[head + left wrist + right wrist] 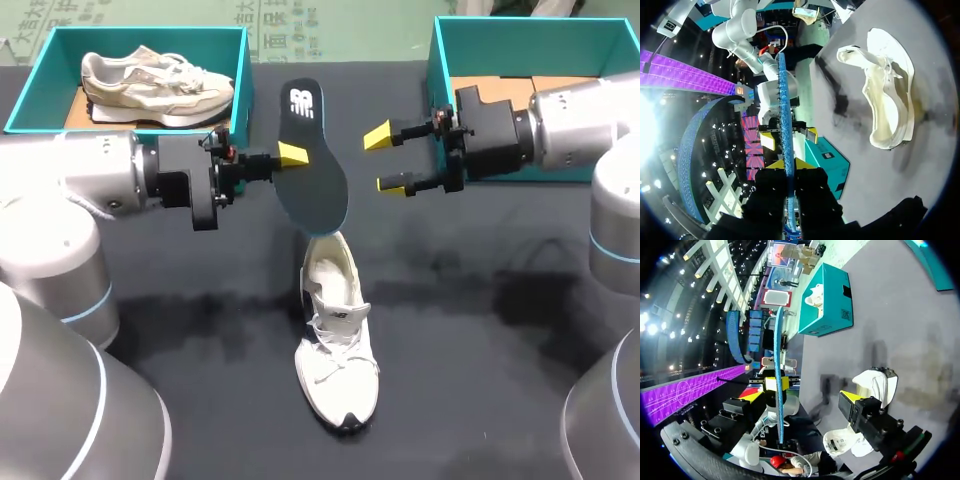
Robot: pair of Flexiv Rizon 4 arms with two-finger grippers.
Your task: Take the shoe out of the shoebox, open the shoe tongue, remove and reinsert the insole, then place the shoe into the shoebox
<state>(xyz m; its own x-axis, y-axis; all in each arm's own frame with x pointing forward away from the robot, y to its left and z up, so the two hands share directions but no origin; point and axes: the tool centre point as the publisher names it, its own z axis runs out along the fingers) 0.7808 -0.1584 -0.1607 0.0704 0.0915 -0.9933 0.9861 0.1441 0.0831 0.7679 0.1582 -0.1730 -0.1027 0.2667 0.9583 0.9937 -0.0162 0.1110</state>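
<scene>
The insole (pixel 312 170) looks matt, dark and foamy; the white shoe (pixel 338 350) is soft cloth with smooth panels; the table (pixel 480 300) is matt black.

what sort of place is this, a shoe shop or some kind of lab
Most likely a robot test bench, not a shop: the left arm and right arm reach over a dark table, the left's jaws shut on an insole, a white shoe below, teal shoeboxes behind.

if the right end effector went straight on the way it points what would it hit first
Probably the insole, held by the left end effector, straight ahead of the right end effector; depth is unclear.
</scene>
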